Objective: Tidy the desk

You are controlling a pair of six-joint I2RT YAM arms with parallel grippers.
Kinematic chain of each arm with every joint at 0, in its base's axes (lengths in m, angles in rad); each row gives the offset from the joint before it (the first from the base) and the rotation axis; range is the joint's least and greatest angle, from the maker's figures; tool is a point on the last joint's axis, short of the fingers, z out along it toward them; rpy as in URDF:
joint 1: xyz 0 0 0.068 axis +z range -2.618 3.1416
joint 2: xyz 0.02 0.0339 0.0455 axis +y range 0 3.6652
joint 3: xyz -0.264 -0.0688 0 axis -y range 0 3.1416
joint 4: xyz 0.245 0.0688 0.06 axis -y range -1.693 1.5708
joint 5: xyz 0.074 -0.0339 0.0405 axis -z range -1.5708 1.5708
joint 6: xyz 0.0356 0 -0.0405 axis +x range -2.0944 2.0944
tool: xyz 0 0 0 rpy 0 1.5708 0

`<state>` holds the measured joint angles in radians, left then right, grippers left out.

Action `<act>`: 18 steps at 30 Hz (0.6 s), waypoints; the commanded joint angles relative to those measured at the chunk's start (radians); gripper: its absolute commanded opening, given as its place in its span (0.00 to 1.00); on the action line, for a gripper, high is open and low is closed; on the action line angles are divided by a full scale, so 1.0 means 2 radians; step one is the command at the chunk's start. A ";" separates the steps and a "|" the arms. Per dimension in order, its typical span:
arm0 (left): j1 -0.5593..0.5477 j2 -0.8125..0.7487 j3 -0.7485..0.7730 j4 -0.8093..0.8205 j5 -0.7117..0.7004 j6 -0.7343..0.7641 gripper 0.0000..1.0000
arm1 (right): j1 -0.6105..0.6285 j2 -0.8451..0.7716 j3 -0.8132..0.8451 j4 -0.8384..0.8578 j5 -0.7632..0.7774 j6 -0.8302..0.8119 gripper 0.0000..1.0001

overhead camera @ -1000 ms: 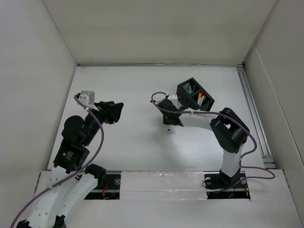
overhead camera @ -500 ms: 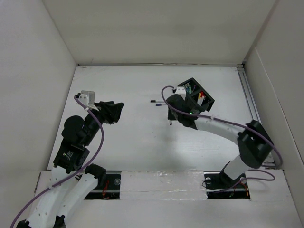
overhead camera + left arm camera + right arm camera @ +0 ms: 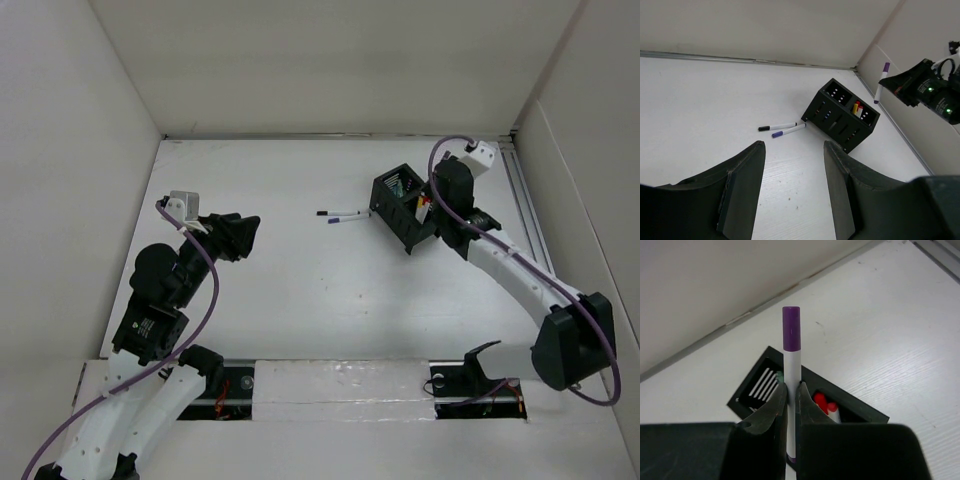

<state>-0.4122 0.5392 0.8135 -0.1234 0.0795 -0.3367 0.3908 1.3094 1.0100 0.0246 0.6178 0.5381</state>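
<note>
The worktop [image 3: 280, 300] is judged to be rigid, heavy and fixed in place, so it is not something to be gripped. What must be taken hold of are the light things lying on it. Its surface looks smooth and matte, and round pens may be expected to roll or slide on it.

A purple-capped marker [image 3: 791, 355] is grasped upright in the right claw [image 3: 791, 395], whose jaws are clenched on the white barrel below the cap. It is carried above a black desk organizer [image 3: 832, 122]. A marker of this kind is judged light, stiff and slippery, and is best pinched across the middle of the barrel, as is done here.

The left claw [image 3: 794, 150] is released, with its jaws held apart and nothing between them. It hangs above the left part of the worktop, well apart from the organizer.

The worktop is seen as a large, plain white surface spread beneath both arms and edged by white walls. The organizer stands on its far right part, with red-capped items in one compartment. A black-capped marker [image 3: 776, 127] and a second purple-capped marker [image 3: 789, 131] lie just beside the organizer, to its left.
</note>
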 commanded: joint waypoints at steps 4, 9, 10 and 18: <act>0.002 -0.005 -0.002 0.025 0.009 0.006 0.46 | -0.011 0.052 0.017 0.031 0.065 -0.031 0.00; 0.002 -0.004 -0.002 0.024 0.007 0.006 0.46 | -0.011 0.081 0.017 0.034 0.073 -0.038 0.00; 0.002 -0.004 -0.002 0.025 0.007 0.006 0.46 | -0.011 0.086 0.019 0.033 0.080 -0.038 0.00; 0.002 -0.002 -0.002 0.024 0.007 0.006 0.46 | 0.014 0.121 0.012 0.025 0.121 -0.024 0.00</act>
<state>-0.4122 0.5385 0.8131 -0.1234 0.0792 -0.3367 0.3882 1.5490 1.0145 0.0353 0.7895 0.4828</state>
